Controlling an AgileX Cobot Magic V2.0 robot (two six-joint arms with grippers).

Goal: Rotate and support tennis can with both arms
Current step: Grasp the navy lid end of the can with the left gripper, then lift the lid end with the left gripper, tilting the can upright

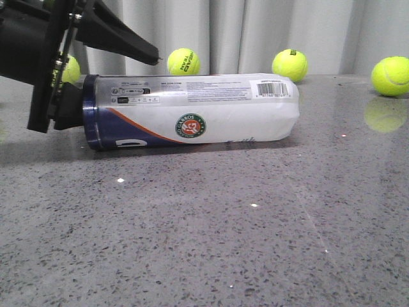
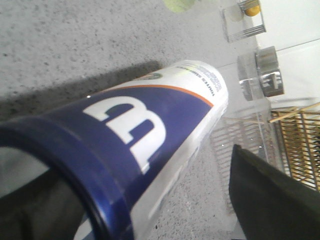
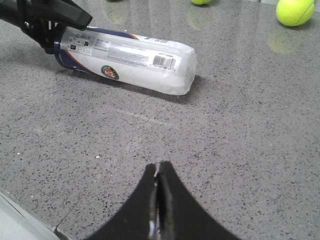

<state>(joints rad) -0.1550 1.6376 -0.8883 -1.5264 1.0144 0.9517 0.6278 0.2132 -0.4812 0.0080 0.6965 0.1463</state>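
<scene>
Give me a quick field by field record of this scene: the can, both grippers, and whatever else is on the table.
tennis can: lying on its side on the table, navy end toward the left arm
left gripper: at the can's navy end, fingers spread, one finger above the can; contact unclear
right gripper: shut, empty, apart from the can, over bare table
tennis balls: four in the front view, behind the can
can contents: cannot tell
</scene>
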